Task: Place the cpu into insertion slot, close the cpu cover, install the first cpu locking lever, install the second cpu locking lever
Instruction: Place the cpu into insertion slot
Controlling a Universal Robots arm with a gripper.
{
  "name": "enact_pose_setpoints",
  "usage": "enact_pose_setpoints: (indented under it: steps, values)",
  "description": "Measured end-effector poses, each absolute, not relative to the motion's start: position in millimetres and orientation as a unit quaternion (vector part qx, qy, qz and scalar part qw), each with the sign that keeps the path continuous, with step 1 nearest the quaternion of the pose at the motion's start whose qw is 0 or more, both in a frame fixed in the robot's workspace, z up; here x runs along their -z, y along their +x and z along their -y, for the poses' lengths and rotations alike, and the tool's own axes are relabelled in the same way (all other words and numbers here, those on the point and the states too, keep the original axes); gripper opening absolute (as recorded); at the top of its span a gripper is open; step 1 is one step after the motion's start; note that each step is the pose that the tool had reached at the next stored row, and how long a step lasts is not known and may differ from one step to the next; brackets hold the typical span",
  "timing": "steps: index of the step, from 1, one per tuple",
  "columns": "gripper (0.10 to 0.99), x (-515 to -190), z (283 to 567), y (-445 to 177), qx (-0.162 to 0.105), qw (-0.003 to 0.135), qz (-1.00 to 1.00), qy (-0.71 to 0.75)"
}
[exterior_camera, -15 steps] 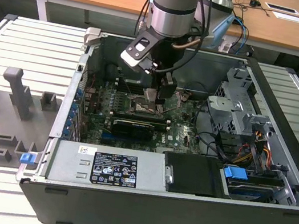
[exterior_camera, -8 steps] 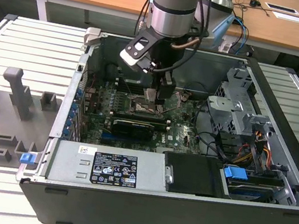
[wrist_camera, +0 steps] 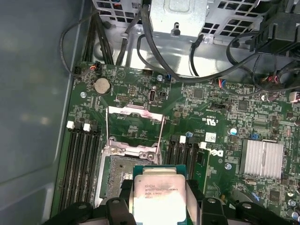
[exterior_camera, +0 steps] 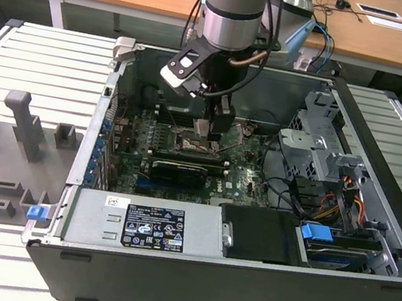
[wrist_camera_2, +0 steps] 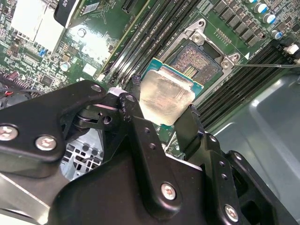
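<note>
Open computer case [exterior_camera: 370, 251] viewed from beside the bench: the arm's gripper [exterior_camera: 216, 131] hangs over the green motherboard [exterior_camera: 247, 176] near the centre of the exterior view. In both wrist views its black fingers [wrist_camera_2: 188, 125] are clamped on opposite edges of the cpu [wrist_camera_2: 166, 96] [wrist_camera: 157, 197], metal face outward, partly overlapping the insertion slot [wrist_camera_2: 199, 63] [wrist_camera: 117, 176], whose contact field lies exposed. The cpu cover [wrist_camera: 136, 111] stands swung open beside the socket, between the memory slots [wrist_camera: 82, 154].

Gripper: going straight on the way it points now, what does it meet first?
Probably the insertion slot: the gripper holds the cpu partly over it, with the cpu cover swung up. The chip looks offset, so the rim might touch first; depth is unclear.
</note>
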State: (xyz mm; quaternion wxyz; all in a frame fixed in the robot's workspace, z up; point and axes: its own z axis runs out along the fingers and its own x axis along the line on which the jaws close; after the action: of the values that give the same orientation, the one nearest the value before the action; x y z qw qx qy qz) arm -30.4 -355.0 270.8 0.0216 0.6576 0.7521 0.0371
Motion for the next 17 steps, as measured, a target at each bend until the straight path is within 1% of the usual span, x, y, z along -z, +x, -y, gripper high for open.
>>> enact_pose_setpoints:
  steps: [17]
  values:
    - [0.537, -266.1, 351.8, -31.8, -0.037, 0.022, -0.738, 0.674]
